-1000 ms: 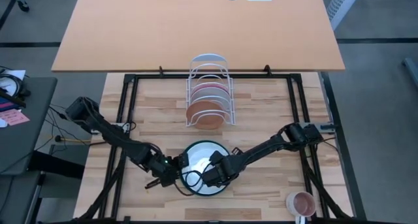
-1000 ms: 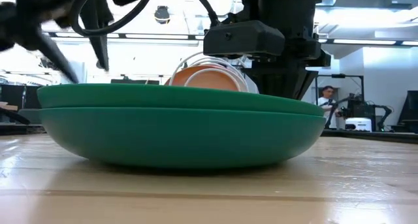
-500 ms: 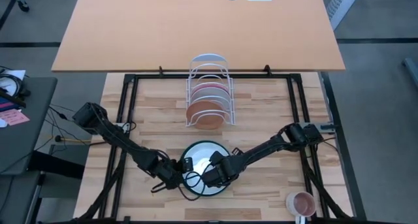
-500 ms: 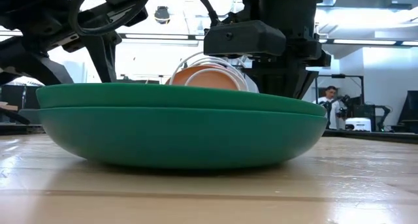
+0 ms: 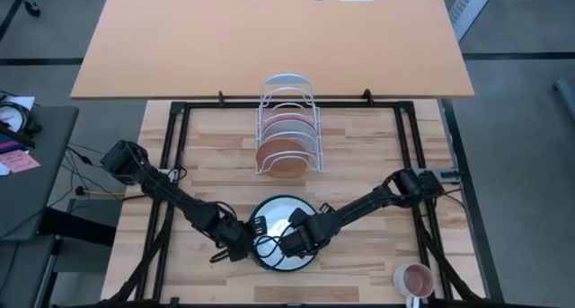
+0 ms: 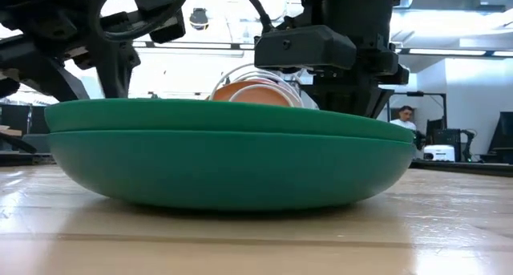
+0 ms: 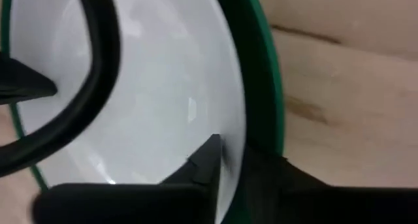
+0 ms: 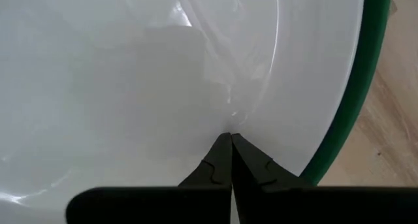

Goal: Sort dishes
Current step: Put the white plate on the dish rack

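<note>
Two grippers meet over the nested plates on the wooden tabletop (image 5: 359,155) in the high view. Low view: the dark green plate (image 6: 224,159) lies flat. Left wrist view: left gripper (image 7: 232,162) jaws straddle the white plate's rim, apparently pinching to lift. Right wrist view: right gripper (image 8: 230,160) jaws shut, empty, pressing the round white plate (image 8: 130,87), likely steadying it.

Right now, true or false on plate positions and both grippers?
1. The white plate lies inside the dark green plate. True.
2. The terracotta plate lies flat on the table. False: it stands in the wire rack.
3. The right gripper is shut, tips on the white plate. True.
4. The pink mug sits in the rack. False: it stands at the table's front right corner.
5. The left gripper is at the green plate's rim. True.
</note>
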### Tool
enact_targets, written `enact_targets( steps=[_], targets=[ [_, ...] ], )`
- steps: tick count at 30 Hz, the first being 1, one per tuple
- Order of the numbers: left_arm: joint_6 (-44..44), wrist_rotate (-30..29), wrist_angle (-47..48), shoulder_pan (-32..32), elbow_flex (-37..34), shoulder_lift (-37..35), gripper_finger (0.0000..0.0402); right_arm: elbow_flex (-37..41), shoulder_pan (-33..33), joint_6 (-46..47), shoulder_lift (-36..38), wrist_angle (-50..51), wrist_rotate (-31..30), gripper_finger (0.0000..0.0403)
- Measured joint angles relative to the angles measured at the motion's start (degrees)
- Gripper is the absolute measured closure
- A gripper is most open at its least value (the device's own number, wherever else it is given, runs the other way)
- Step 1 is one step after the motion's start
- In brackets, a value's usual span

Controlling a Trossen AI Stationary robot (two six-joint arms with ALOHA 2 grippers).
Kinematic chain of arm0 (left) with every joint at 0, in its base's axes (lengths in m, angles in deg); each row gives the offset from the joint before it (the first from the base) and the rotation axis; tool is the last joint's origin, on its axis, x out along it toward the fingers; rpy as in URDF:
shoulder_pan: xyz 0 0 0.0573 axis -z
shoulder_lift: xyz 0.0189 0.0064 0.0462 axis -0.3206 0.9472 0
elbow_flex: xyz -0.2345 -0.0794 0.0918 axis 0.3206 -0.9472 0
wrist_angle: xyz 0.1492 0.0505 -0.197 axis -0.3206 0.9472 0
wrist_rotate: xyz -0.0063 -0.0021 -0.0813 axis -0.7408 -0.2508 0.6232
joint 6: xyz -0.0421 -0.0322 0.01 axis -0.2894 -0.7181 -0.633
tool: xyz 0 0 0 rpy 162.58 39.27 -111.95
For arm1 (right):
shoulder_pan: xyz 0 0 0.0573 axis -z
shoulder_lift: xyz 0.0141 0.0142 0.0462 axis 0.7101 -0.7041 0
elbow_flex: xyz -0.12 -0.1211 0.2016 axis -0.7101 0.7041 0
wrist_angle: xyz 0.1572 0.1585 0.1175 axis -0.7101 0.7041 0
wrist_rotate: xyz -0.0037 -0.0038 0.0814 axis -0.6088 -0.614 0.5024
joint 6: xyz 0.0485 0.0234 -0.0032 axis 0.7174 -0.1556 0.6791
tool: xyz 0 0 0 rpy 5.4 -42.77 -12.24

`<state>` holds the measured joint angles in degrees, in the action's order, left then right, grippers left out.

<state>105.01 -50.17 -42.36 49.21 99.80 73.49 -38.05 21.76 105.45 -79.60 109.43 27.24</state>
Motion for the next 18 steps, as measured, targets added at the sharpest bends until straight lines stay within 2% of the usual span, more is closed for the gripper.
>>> enact_targets(
  steps=[3,11,15,18],
  targets=[
    [0.05,0.24,-0.67,-0.45,0.01,-0.03,0.0390,0.07,0.00,-0.04,0.18,0.29,0.18,0.0399],
    [-0.72,-2.02,-2.19,-0.60,0.09,0.00,0.0396,0.36,-1.66,0.84,4.42,0.48,0.00,0.0399],
    [-1.65,-5.10,-1.78,-0.49,0.14,0.00,0.0399,0.20,-3.88,0.63,10.08,0.21,-4.55,0.0399],
    [-2.57,-6.94,-1.65,-0.24,0.12,-0.34,0.0399,0.19,-5.98,0.42,12.86,-0.47,-10.65,0.0398]
  ],
)
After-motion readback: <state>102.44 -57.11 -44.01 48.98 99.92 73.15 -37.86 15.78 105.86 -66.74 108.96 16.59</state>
